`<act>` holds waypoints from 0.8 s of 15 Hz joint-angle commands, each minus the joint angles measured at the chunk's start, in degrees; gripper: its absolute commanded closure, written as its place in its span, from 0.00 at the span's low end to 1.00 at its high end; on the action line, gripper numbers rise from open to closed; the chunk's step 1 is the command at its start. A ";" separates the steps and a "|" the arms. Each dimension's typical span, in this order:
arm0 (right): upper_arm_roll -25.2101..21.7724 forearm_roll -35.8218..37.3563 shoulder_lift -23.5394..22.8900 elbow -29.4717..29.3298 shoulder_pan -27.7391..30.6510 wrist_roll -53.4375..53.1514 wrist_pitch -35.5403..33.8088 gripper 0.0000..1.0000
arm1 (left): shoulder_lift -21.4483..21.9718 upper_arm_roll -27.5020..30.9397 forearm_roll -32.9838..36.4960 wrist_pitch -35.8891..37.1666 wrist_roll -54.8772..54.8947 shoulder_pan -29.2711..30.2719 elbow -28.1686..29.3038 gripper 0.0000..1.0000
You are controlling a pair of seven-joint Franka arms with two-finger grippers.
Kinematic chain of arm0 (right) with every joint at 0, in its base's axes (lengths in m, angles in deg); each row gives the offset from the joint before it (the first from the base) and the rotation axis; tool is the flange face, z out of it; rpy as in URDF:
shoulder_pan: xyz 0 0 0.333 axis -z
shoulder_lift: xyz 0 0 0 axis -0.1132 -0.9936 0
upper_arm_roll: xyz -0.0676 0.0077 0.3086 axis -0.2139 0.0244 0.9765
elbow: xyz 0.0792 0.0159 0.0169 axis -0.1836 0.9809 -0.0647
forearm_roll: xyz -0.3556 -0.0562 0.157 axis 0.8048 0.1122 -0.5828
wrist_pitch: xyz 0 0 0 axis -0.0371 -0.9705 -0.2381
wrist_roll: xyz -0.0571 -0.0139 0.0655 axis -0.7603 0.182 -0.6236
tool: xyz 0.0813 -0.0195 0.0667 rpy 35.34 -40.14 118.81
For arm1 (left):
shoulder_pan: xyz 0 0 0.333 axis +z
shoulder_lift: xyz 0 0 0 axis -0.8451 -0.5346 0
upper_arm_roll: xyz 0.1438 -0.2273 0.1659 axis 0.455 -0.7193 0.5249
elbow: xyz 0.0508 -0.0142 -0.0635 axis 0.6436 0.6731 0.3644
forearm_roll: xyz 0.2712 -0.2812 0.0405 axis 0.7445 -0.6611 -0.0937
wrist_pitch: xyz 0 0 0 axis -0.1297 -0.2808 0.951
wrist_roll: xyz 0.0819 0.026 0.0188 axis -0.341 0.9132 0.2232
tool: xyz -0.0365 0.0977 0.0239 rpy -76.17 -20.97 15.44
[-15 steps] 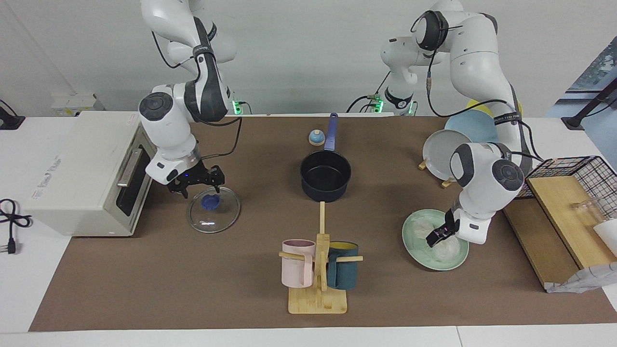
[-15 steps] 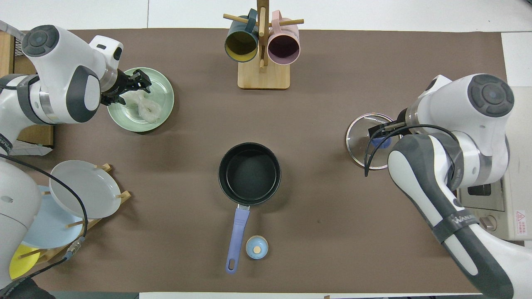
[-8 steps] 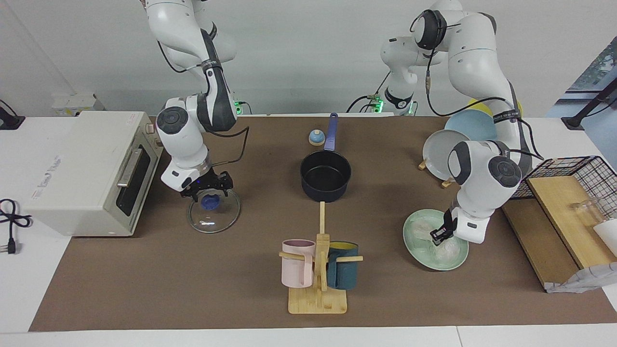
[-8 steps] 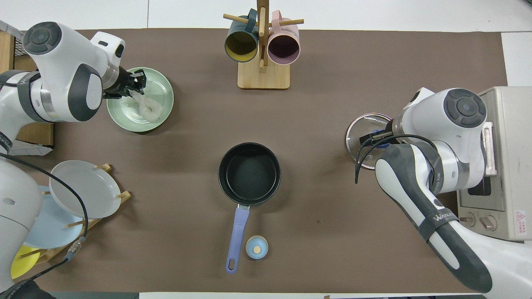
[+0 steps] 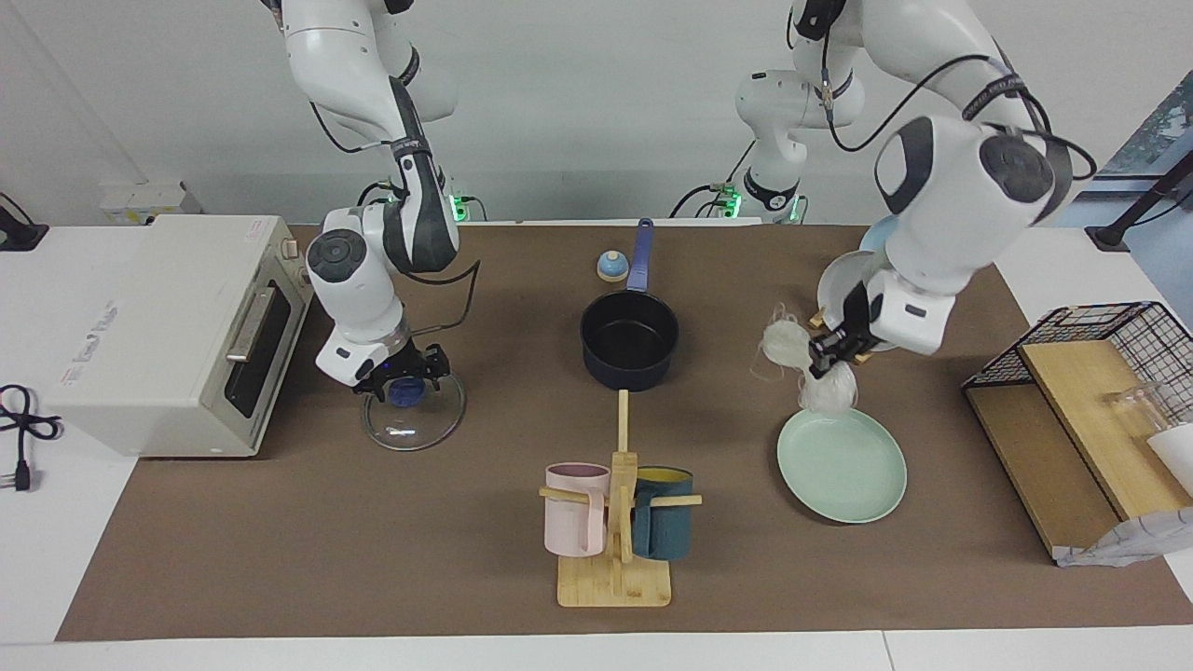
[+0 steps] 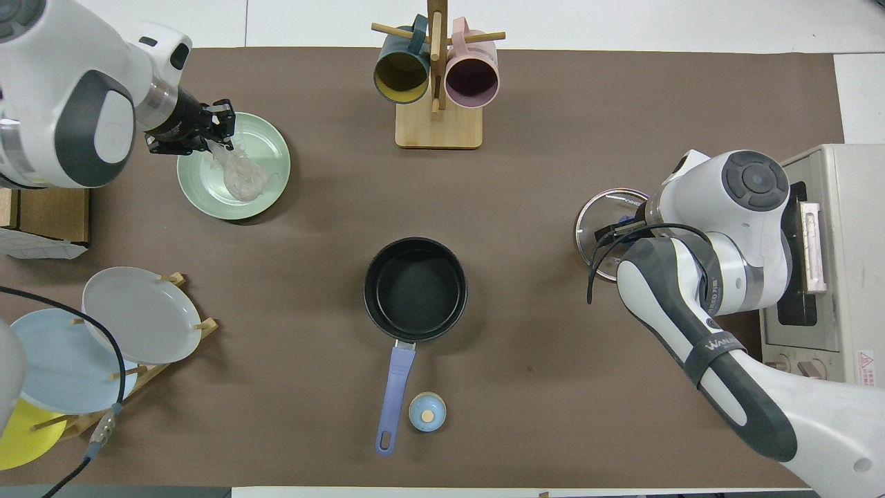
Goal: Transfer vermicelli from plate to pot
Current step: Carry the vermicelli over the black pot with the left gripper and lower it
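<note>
My left gripper point(image 5: 821, 362) is shut on the vermicelli point(image 5: 828, 392), a white skein that hangs in the air over the edge of the mint-green plate point(image 5: 843, 471) nearer to the robots. The plate lies bare on the brown mat. In the overhead view the left gripper point(image 6: 206, 137) and the hanging vermicelli point(image 6: 242, 178) cover part of the plate point(image 6: 266, 149). The navy pot point(image 5: 629, 373) stands open and empty at mid-table, its blue handle toward the robots; it also shows in the overhead view point(image 6: 415, 290). My right gripper point(image 5: 401, 375) is down at the blue knob of the glass lid point(image 5: 421, 417).
A toaster oven point(image 5: 168, 326) stands at the right arm's end. A wooden mug rack point(image 5: 615, 559) with a pink and a dark teal mug stands farther from the robots than the pot. A plate rack point(image 6: 131, 315), a small blue bell point(image 5: 611, 267) and a wire basket point(image 5: 1118, 331) are also here.
My left gripper has risen from the plate with the vermicelli and moved a little toward the robots; the plate is now bare. My right gripper has moved down to the lid's knob.
</note>
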State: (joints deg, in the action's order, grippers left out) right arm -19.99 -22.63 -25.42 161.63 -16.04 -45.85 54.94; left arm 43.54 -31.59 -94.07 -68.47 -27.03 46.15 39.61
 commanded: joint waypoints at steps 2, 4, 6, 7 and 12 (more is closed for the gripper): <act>0.30 -0.56 0.24 -0.68 0.75 2.46 -0.45 0.19 | 7.13 0.44 -3.02 1.67 -11.82 -11.72 6.06 1.00; 0.30 -0.56 0.24 -0.68 0.75 3.34 -0.53 0.25 | 11.52 0.35 -4.76 -4.46 -13.42 -16.04 15.88 1.00; 0.30 -0.56 0.24 -0.68 0.75 4.13 -0.53 0.31 | 13.47 0.35 -5.83 -11.14 -13.60 -19.91 24.86 1.00; 0.30 -0.56 0.24 -0.68 0.75 4.39 -0.53 0.35 | 12.87 0.35 -6.00 -13.26 -13.52 -21.15 27.16 1.00; 0.30 -0.47 0.16 -1.72 0.75 5.71 -1.93 0.51 | 9.00 0.44 -6.80 -24.34 -13.26 -22.74 33.94 1.00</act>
State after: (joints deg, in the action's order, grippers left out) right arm -20.00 -22.63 -25.42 161.10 -15.91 -42.20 54.76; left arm 52.39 -32.27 -99.31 -88.87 -40.99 24.43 70.83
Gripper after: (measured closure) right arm 0.335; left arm 0.815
